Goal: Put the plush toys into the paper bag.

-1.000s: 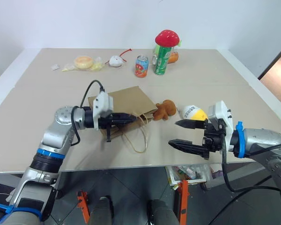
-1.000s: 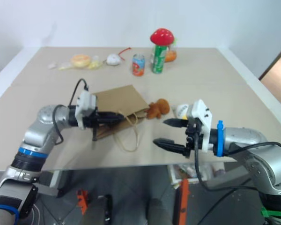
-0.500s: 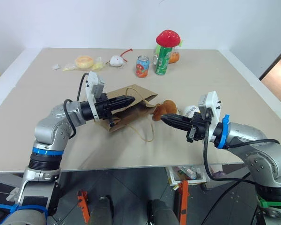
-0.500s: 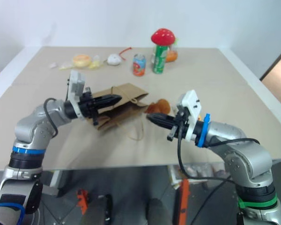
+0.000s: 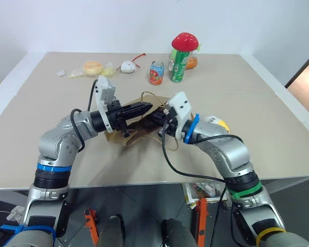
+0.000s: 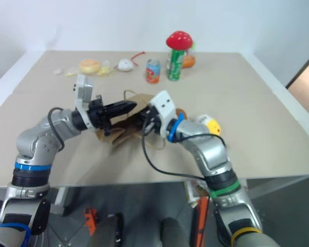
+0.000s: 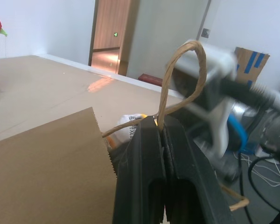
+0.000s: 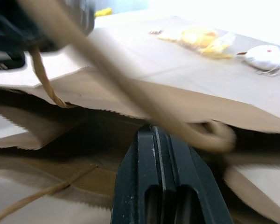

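The brown paper bag (image 5: 119, 136) lies on its side mid-table, its mouth facing my right arm. My left gripper (image 5: 146, 107) is shut on one twisted loop handle (image 7: 186, 60) and holds it up off the table. My right gripper (image 5: 153, 117) is shut, its tip at the bag's open mouth (image 8: 107, 126); a handle runs across just in front of it. A sliver of the brown furry toy (image 6: 181, 112) peeks out behind my right wrist. The yellow-and-white egg toy (image 5: 217, 123) lies on the table beside my right forearm.
At the back of the table (image 5: 247, 77) stand a green can (image 5: 178, 67) topped by a red mushroom-capped toy (image 5: 184, 41) and a small red can (image 5: 155, 72). A white toy with a red tail (image 5: 126, 66) and a yellow packet (image 5: 92, 68) lie back left.
My right gripper shut, then swung left past the brown toy to the bag's mouth. My left gripper raised and rolled the handle, lifting the bag's top edge.
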`<action>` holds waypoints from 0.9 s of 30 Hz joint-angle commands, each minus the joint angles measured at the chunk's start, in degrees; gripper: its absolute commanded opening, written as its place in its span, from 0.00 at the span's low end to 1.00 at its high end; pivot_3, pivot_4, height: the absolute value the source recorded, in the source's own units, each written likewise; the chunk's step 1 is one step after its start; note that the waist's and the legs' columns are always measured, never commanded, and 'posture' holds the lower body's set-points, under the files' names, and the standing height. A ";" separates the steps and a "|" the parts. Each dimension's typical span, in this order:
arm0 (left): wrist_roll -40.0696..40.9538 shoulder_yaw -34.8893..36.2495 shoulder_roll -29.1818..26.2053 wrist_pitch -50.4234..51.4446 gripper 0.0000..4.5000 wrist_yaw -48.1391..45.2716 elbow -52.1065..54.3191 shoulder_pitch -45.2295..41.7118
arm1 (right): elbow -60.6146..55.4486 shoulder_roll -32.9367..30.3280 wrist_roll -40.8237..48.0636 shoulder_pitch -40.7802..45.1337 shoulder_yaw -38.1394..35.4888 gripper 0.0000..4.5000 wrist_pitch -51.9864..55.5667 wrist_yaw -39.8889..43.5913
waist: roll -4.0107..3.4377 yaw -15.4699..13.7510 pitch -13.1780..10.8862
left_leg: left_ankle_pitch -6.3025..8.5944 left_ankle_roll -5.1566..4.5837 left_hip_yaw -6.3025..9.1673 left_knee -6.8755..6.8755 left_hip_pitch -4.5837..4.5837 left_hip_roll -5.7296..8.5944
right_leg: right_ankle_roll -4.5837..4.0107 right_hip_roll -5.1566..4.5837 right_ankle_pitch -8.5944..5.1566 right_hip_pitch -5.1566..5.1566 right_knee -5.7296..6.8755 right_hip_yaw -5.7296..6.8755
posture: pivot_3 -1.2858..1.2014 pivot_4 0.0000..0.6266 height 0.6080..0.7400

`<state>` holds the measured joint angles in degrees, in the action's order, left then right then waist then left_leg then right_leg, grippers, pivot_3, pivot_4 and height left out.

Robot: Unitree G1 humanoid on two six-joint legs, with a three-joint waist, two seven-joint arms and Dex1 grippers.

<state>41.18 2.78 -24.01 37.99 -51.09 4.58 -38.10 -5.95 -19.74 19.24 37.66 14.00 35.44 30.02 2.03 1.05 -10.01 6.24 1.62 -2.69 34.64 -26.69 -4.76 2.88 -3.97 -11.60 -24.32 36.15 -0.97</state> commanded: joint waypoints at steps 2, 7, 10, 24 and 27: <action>0.31 1.73 1.13 -1.32 0.00 2.54 1.75 -1.35 | 2.21 -0.75 -5.64 1.42 5.32 0.01 3.46 0.71 | 0.00 0.01 0.00 | 0.00 0.00 0.00 -0.01 -0.01 0.00 | -0.02 0.00 -0.01 -0.01 0.00 -0.01 | 0.52 0.24 1.00; 0.22 3.75 3.67 -3.10 0.00 7.26 0.61 -3.11 | 6.03 1.33 -8.46 2.41 5.48 0.01 6.08 -1.25 | 0.00 0.04 0.00 | 0.00 0.00 0.01 -0.05 -0.01 -0.01 | -0.01 0.03 -0.02 -0.06 0.01 -0.01 | 0.52 0.24 1.00; -0.54 5.02 5.35 -5.37 0.00 10.03 -0.22 -4.31 | 7.48 1.73 -11.00 2.58 6.25 0.01 5.40 -1.65 | 0.00 0.04 0.00 | 0.00 0.00 0.01 -0.05 -0.01 -0.01 | 0.01 0.03 0.01 -0.06 0.00 -0.01 | 0.52 0.24 1.00; -10.44 -1.65 8.27 -27.65 0.00 3.64 5.81 -1.04 | 9.99 4.19 -13.88 2.79 3.98 0.01 6.15 -1.65 | 0.00 0.07 0.00 | 0.00 0.02 0.00 -0.11 -0.01 -0.01 | -0.04 0.04 -0.02 -0.06 0.00 -0.01 | 0.52 0.24 1.00; -13.02 -2.65 8.54 -33.45 0.00 2.29 5.60 -0.17 | 10.28 4.39 -13.93 2.82 3.61 0.01 6.21 -1.36 | 0.00 0.06 0.00 | 0.00 0.02 0.00 -0.11 -0.01 -0.01 | -0.03 0.04 -0.03 -0.07 0.00 -0.01 | 0.52 0.24 1.00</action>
<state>29.49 0.05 -15.82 9.26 -47.96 7.63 -37.91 4.71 -15.62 5.39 39.23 19.29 41.56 28.51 2.02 1.11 -10.01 6.24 1.64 -2.70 34.53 -26.71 -4.78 2.86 -3.93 -11.62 -24.39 36.15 -0.98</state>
